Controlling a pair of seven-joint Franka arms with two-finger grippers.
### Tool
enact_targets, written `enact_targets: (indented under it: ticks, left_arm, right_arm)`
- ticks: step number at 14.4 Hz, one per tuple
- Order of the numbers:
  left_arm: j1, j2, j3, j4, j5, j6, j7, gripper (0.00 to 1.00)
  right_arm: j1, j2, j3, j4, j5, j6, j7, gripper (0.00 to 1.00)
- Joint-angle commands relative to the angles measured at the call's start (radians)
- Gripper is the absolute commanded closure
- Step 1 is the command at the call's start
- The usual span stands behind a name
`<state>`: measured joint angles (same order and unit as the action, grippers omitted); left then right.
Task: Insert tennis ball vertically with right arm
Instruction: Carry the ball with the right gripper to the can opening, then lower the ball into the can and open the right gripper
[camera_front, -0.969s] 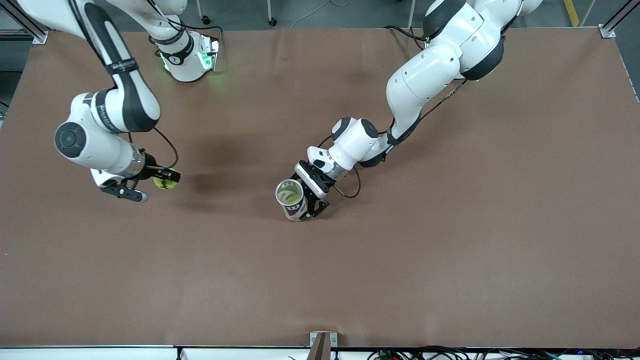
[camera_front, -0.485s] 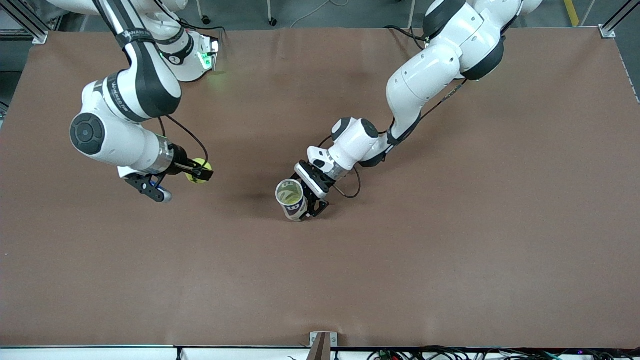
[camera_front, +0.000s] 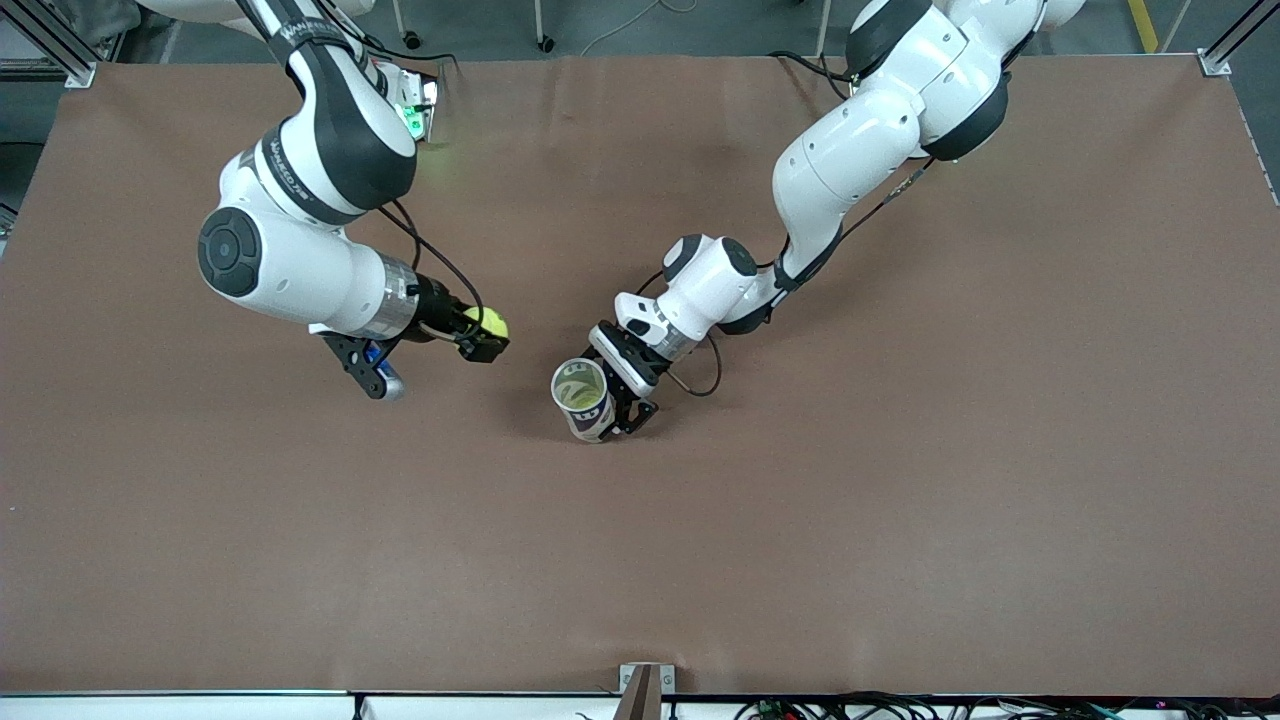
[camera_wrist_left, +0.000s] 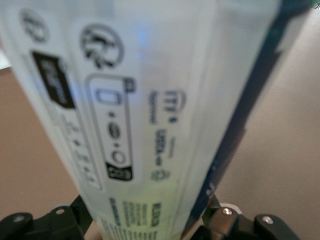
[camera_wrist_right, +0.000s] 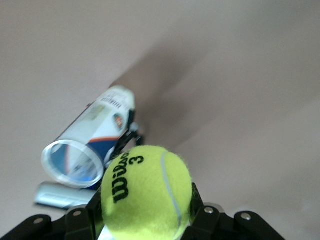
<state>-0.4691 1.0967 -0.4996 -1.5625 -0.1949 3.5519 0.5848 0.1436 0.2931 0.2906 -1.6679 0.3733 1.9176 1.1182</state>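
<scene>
My right claw is pinching the tennis ball, a yellow Wilson marked with a 3, which fills the lower middle of the right wrist view between the black fingers. In the front view the ball sits just left of centre frame, up in the air over bare table, close beside the tube's open mouth but not over it. The right arm comes down from the upper left of the frame, elbow bent, forearm pointing toward the centre, with the small grey cylinder with a blue tip hanging below the wrist.

My left claw grips the tennis ball tube by its side, jaws part-spread around the body. The tube stands at centre frame with its clear open mouth facing up toward the front camera, slightly tilted. In the left wrist view its printed label fills nearly the whole picture. The left arm reaches in from the upper right of the frame, folded down to the tube.

The table is a plain brown sheet. Along the lower edge of the frame I see a white rail, a small bracket at the middle, and cables toward the lower right. Grey floor shows across the top.
</scene>
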Motion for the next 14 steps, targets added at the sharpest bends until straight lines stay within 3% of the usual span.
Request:
enact_targets:
  ticks: [1, 6, 14]
  left_arm:
    - [0.004, -0.024, 0.000, -0.028, -0.020, 0.002, 0.006, 0.13]
    - [0.006, -0.024, 0.000, -0.028, -0.020, 0.001, 0.006, 0.13]
    - [0.006, -0.024, 0.000, -0.028, -0.020, 0.001, 0.006, 0.13]
  right_arm:
    - [0.042, 0.099, -0.008, 0.154, 0.030, -0.040, 0.150, 1.00]
    - [0.109, 0.225, -0.008, 0.283, 0.032, 0.003, 0.348, 1.00]
    - [0.159, 0.301, -0.011, 0.281, 0.021, 0.112, 0.367, 0.99]
